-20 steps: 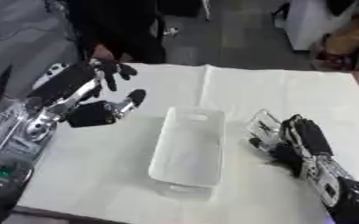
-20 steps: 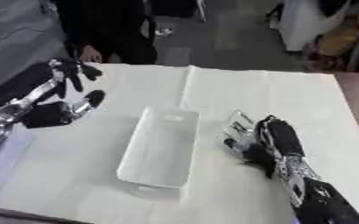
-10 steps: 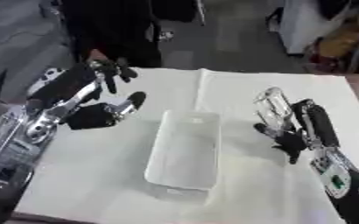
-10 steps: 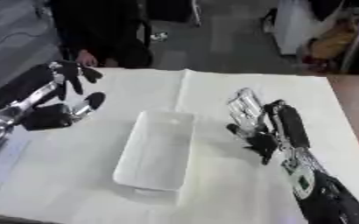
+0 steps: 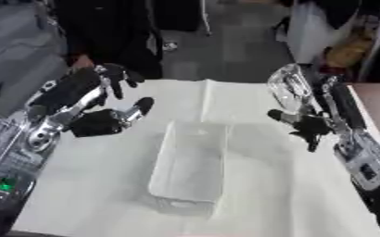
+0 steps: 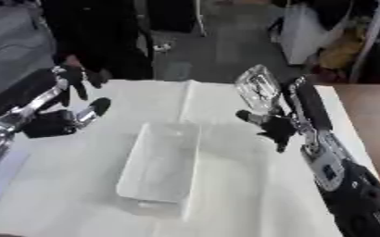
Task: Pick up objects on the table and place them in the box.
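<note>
One white-covered table [image 5: 104, 185] spreads under both your hands, with the clear box [image 5: 192, 164] lying between them, down and to the left of your right hand. Your left hand [image 5: 96, 104] hangs released, fingers relaxed. Your right hand [image 6: 284, 119] grasps a clear, shiny object [image 6: 258, 88], raised off the table, above and right of the box.

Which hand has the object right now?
The right hand, raised beside the box, holds a clear plastic object. The left hand hangs open, holding nothing.
</note>
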